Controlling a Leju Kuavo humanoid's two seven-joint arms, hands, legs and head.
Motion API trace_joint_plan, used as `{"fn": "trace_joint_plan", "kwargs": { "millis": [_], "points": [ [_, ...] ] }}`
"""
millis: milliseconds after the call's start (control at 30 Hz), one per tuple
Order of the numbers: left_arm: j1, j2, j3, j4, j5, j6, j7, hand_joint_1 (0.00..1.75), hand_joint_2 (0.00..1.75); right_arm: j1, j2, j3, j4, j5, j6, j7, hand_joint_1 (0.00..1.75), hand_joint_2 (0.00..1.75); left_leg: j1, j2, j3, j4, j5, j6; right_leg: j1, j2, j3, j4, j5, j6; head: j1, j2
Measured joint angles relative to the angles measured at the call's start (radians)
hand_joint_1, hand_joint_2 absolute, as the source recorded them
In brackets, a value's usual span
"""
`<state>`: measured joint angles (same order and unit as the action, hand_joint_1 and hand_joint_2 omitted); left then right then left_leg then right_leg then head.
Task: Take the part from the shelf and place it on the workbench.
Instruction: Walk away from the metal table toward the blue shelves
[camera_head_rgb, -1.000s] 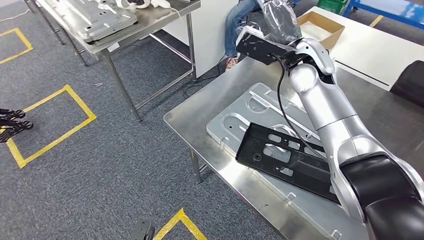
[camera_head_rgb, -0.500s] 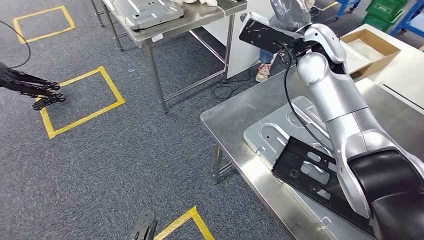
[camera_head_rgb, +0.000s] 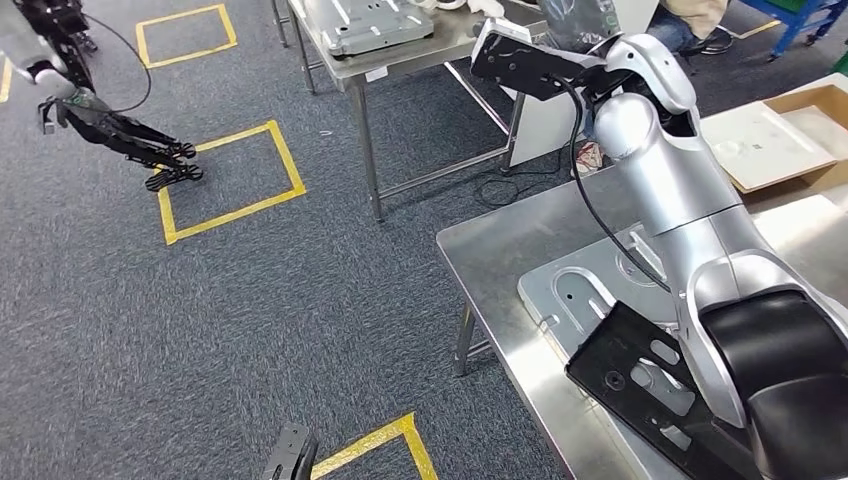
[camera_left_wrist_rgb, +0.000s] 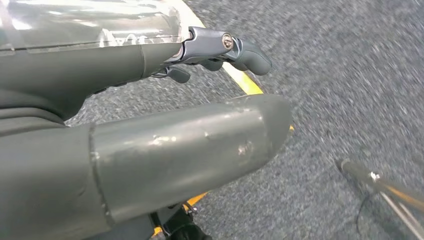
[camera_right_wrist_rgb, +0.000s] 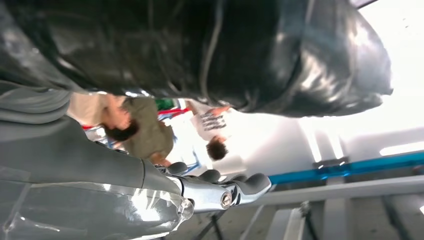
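Observation:
The black flat part (camera_head_rgb: 600, 350) lies on a silver stamped plate (camera_head_rgb: 590, 285) on the steel workbench (camera_head_rgb: 500, 250) at lower right. My right arm is raised above the bench, and its plastic-wrapped right hand (camera_head_rgb: 580, 20) is high at the top, far from the part. In the right wrist view the right hand (camera_right_wrist_rgb: 150, 190) holds nothing, its fingers (camera_right_wrist_rgb: 225, 187) stretched out. My left hand (camera_head_rgb: 150, 150) hangs out over the carpet at the bottom edge, fingers apart and holding nothing. In the left wrist view, the left hand (camera_left_wrist_rgb: 150, 150) is above the grey carpet.
A second steel table (camera_head_rgb: 400, 50) at the back carries another silver plate (camera_head_rgb: 370, 25). Yellow tape squares (camera_head_rgb: 230, 170) mark the carpet. An open cardboard box (camera_head_rgb: 790, 130) sits at right. A person (camera_head_rgb: 690, 15) sits behind the benches; cables (camera_head_rgb: 500, 190) lie under the table.
The camera has turned left, so the whole scene slid right. My left arm has hardly moved. The right arm stays raised, and the part stays on the plate.

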<state>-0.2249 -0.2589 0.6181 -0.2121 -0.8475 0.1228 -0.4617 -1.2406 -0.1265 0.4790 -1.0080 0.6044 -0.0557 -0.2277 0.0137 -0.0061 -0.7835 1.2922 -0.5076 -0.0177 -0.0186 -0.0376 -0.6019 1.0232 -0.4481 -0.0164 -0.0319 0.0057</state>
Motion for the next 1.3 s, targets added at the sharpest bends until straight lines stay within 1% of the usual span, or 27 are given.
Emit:
{"fn": "trace_joint_plan", "kwargs": {
  "millis": [33, 100, 167, 200, 267, 333, 400, 433, 467, 500, 533, 567, 633, 700, 767, 800, 833, 900, 967, 1000, 1033, 1067, 1100, 1167, 1200, 1267, 1300],
  "points": [
    [0.001, 0.000, 0.000, 0.000, 0.000, 0.000, 0.000, 0.00, 0.00, 0.000, 0.000, 0.004, 0.000, 0.001, 0.001, 0.000, 0.00, 0.00, 0.000, 0.004, 0.019, -0.038, 0.026, 0.000, 0.000, -0.012, 0.002, 0.001, -0.003, 0.001, 0.000, 0.000],
    [0.000, 0.000, 0.000, 0.000, 0.000, 0.000, 0.000, 0.00, 0.00, -0.004, 0.001, 0.010, 0.000, 0.002, 0.002, 0.000, 0.00, 0.00, -0.006, 0.039, 0.093, -0.176, 0.085, 0.007, 0.003, -0.035, 0.008, 0.002, -0.009, 0.008, 0.000, 0.000],
    [-0.001, 0.000, 0.000, 0.000, 0.000, 0.001, -0.001, 0.00, 0.00, -0.007, 0.002, 0.013, 0.001, 0.004, 0.002, 0.000, 0.00, 0.00, -0.016, 0.067, 0.137, -0.262, 0.108, 0.021, 0.009, -0.053, 0.013, 0.003, -0.015, 0.016, 0.001, 0.000],
    [-0.001, 0.000, 0.000, 0.000, 0.000, 0.001, -0.002, 0.00, 0.00, -0.009, 0.004, 0.015, 0.001, 0.004, 0.002, 0.000, 0.00, 0.00, -0.020, 0.066, 0.140, -0.271, 0.106, 0.028, 0.012, -0.062, 0.015, 0.002, -0.016, 0.020, 0.001, 0.000],
    [0.001, 0.000, 0.000, 0.000, 0.000, 0.001, -0.002, 0.00, 0.00, -0.010, 0.007, 0.020, 0.002, 0.005, 0.002, 0.000, 0.00, 0.00, -0.018, 0.043, 0.140, -0.278, 0.111, 0.042, 0.012, -0.074, 0.020, 0.000, -0.021, 0.030, 0.002, 0.000],
    [0.001, 0.000, 0.000, 0.000, 0.001, 0.002, -0.003, 0.00, 0.00, -0.012, 0.009, 0.024, 0.004, 0.006, 0.002, -0.001, 0.00, 0.00, -0.013, 0.023, 0.147, -0.291, 0.118, 0.055, 0.007, -0.041, 0.009, 0.035, -0.051, 0.037, 0.002, 0.000],
    [-0.001, -0.001, 0.000, 0.000, 0.001, 0.003, -0.004, 0.00, 0.00, -0.012, 0.007, 0.028, 0.006, 0.006, 0.003, -0.004, 0.00, 0.00, -0.011, 0.002, 0.149, -0.295, 0.122, 0.064, 0.004, 0.011, -0.042, 0.146, -0.110, 0.039, 0.003, 0.000],
    [-0.001, -0.001, 0.000, 0.000, 0.002, 0.003, -0.005, 0.00, 0.00, -0.010, 0.005, 0.031, 0.008, 0.006, 0.003, -0.005, 0.00, 0.00, -0.012, -0.010, 0.149, -0.295, 0.122, 0.066, 0.004, 0.024, -0.076, 0.211, -0.135, 0.040, 0.003, 0.000],
    [0.001, -0.001, 0.000, 0.000, 0.002, 0.003, -0.005, 0.00, 0.00, -0.006, 0.004, 0.033, 0.011, 0.006, 0.003, -0.008, 0.00, 0.00, -0.012, -0.023, 0.149, -0.294, 0.122, 0.067, 0.004, 0.031, -0.103, 0.258, -0.145, 0.041, 0.003, 0.000],
    [0.002, -0.001, 0.000, 0.000, 0.003, 0.003, -0.006, 0.00, 0.00, -0.003, 0.004, 0.035, 0.014, 0.006, 0.003, -0.010, 0.00, 0.00, -0.012, -0.036, 0.149, -0.292, 0.121, 0.066, 0.003, 0.034, -0.115, 0.272, -0.136, 0.042, 0.003, 0.000],
    [0.004, 0.000, 0.000, 0.000, 0.003, 0.003, -0.006, 0.00, 0.00, -0.001, 0.004, 0.037, 0.017, 0.006, 0.003, -0.013, 0.00, 0.00, -0.012, -0.050, 0.149, -0.289, 0.120, 0.065, 0.002, 0.036, -0.108, 0.247, -0.108, 0.041, 0.003, 0.000],
    [0.005, 0.000, 0.001, 0.000, 0.004, 0.003, -0.007, 0.00, 0.00, 0.000, 0.004, 0.039, 0.018, 0.006, 0.003, -0.017, 0.00, 0.00, -0.011, -0.063, 0.149, -0.284, 0.119, 0.064, 0.000, 0.044, -0.085, 0.190, -0.067, 0.041, 0.003, 0.000],
    [0.005, -0.001, 0.001, 0.000, 0.006, 0.003, -0.008, 0.00, 0.00, 0.000, 0.004, 0.043, 0.020, 0.006, 0.003, -0.027, 0.00, 0.00, -0.011, -0.087, 0.143, -0.273, 0.115, 0.057, -0.006, 0.088, -0.034, 0.068, -0.013, 0.039, 0.003, 0.000],
    [0.005, -0.001, 0.001, 0.000, 0.007, 0.003, -0.009, 0.00, 0.00, 0.005, 0.004, 0.048, 0.021, 0.005, 0.002, -0.036, 0.00, 0.00, -0.007, -0.109, 0.132, -0.268, 0.115, 0.046, -0.005, 0.116, -0.014, 0.020, -0.006, 0.037, 0.003, 0.000],
    [0.008, 0.000, 0.001, 0.000, 0.009, 0.003, -0.011, 0.00, 0.00, 0.013, 0.005, 0.052, 0.020, 0.003, 0.000, -0.044, 0.00, 0.00, -0.003, -0.127, 0.126, -0.270, 0.119, 0.034, -0.004, 0.094, -0.010, 0.013, -0.003, 0.030, 0.003, 0.000],
    [0.010, 0.000, 0.001, 0.000, 0.009, 0.003, -0.011, 0.00, 0.00, 0.018, 0.005, 0.054, 0.018, 0.000, -0.002, -0.048, 0.00, 0.00, -0.005, -0.115, 0.123, -0.265, 0.115, 0.029, -0.005, 0.082, -0.006, 0.008, -0.001, 0.024, 0.002, 0.000],
    [0.011, 0.001, 0.001, 0.000, 0.010, 0.003, -0.011, 0.00, 0.00, 0.022, 0.005, 0.055, 0.016, -0.003, -0.004, -0.052, 0.00, 0.00, -0.007, -0.091, 0.113, -0.246, 0.103, 0.024, -0.007, 0.070, -0.002, 0.002, 0.001, 0.017, 0.001, 0.000],
    [0.010, 0.001, 0.001, 0.000, 0.010, 0.003, -0.012, 0.00, 0.00, 0.034, 0.004, 0.056, 0.013, -0.009, -0.010, -0.058, 0.00, 0.00, -0.007, -0.029, 0.068, -0.149, 0.052, 0.016, -0.005, 0.045, 0.004, -0.003, 0.002, 0.007, 0.000, 0.000],
    [0.009, 0.001, 0.001, 0.000, 0.010, 0.003, -0.012, 0.00, 0.00, 0.051, 0.003, 0.057, 0.010, -0.012, -0.015, -0.063, 0.00, 0.00, -0.001, -0.006, 0.010, -0.027, 0.002, 0.008, -0.001, 0.019, 0.006, -0.002, -0.001, 0.002, -0.001, 0.000],
    [0.010, 0.002, 0.001, 0.000, 0.010, 0.003, -0.012, 0.00, 0.00, 0.061, 0.003, 0.058, 0.008, -0.013, -0.016, -0.064, 0.00, 0.00, 0.001, -0.003, -0.003, 0.000, -0.001, 0.005, 0.000, 0.007, 0.007, -0.002, -0.003, 0.002, -0.001, 0.000],
    [0.011, 0.002, 0.001, 0.000, 0.010, 0.003, -0.012, 0.00, 0.00, 0.070, 0.002, 0.058, 0.005, -0.013, -0.017, -0.066, 0.00, 0.00, 0.003, 0.000, 0.003, -0.010, 0.013, 0.003, 0.000, -0.005, 0.008, 0.000, -0.006, 0.003, -0.001, 0.000],
    [0.011, 0.002, 0.001, 0.000, 0.010, 0.003, -0.012, 0.00, 0.00, 0.077, 0.002, 0.058, 0.002, -0.013, -0.017, -0.066, 0.00, 0.00, 0.004, 0.008, 0.029, -0.059, 0.041, 0.003, -0.001, -0.016, 0.010, 0.001, -0.009, 0.005, -0.001, 0.000],
    [0.011, 0.003, 0.001, 0.000, 0.009, 0.003, -0.012, 0.00, 0.00, 0.081, 0.001, 0.058, -0.002, -0.013, -0.018, -0.067, 0.00, 0.00, 0.003, 0.026, 0.066, -0.129, 0.070, 0.004, -0.001, -0.027, 0.012, 0.003, -0.013, 0.009, -0.001, 0.000],
    [0.009, 0.004, 0.001, 0.000, 0.007, 0.003, -0.011, 0.00, 0.00, 0.084, -0.005, 0.058, -0.009, -0.013, -0.023, -0.067, 0.00, 0.00, -0.005, 0.062, 0.125, -0.240, 0.102, 0.014, 0.004, -0.045, 0.017, 0.006, -0.021, 0.019, -0.001, 0.000],
    [0.009, 0.004, 0.001, 0.000, 0.006, 0.003, -0.011, 0.00, 0.00, 0.086, -0.008, 0.058, -0.011, -0.013, -0.025, -0.068, 0.00, 0.44, -0.010, 0.070, 0.136, -0.261, 0.103, 0.020, 0.008, -0.054, 0.019, 0.006, -0.023, 0.024, 0.000, 0.000],
    [0.009, 0.005, 0.001, 0.000, 0.004, 0.003, -0.011, 0.00, 0.00, 0.093, -0.012, 0.059, -0.015, -0.013, -0.028, -0.069, 0.00, 1.31, -0.014, 0.051, 0.137, -0.266, 0.102, 0.034, 0.011, -0.072, 0.025, 0.002, -0.028, 0.033, 0.000, 0.000],
    [0.010, 0.005, 0.001, 0.000, 0.003, 0.003, -0.011, 0.00, 0.00, 0.097, -0.014, 0.059, -0.017, -0.013, -0.029, -0.069, 0.00, 1.75, -0.013, 0.040, 0.139, -0.269, 0.104, 0.039, 0.009, -0.070, 0.026, 0.005, -0.034, 0.038, 0.000, 0.000]
  ]
}}
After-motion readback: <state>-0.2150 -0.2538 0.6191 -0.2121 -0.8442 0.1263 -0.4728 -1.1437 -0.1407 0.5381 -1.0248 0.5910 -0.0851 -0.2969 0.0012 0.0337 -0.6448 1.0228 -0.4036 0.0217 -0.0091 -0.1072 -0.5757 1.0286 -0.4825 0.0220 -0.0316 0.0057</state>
